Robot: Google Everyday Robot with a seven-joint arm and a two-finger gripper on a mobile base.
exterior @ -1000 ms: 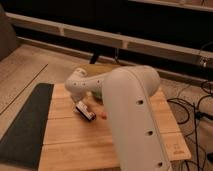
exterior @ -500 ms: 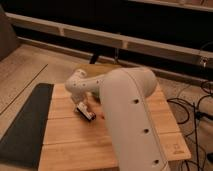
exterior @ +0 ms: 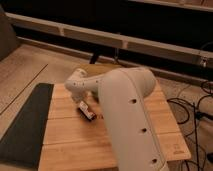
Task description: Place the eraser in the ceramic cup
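Note:
My gripper (exterior: 86,111), a small black block with a white top and red marks, is just over the wooden table (exterior: 70,140) left of centre. My white arm reaches over the table and bends down at its wrist joint (exterior: 75,85). The gripper (exterior: 92,106) is right at the eraser, in plain view below the wrist. An olive-green rounded shape, which looks like the ceramic cup (exterior: 97,69), shows at the table's far edge behind the arm. Only its upper part is in view.
A dark mat (exterior: 26,125) lies along the table's left side. My bulky forearm (exterior: 132,120) covers the table's middle and right. Cables (exterior: 192,107) run on the floor to the right. A dark bench or rail (exterior: 100,40) stands behind the table.
The arm has barely shifted. The gripper stays at about the same spot over the table.

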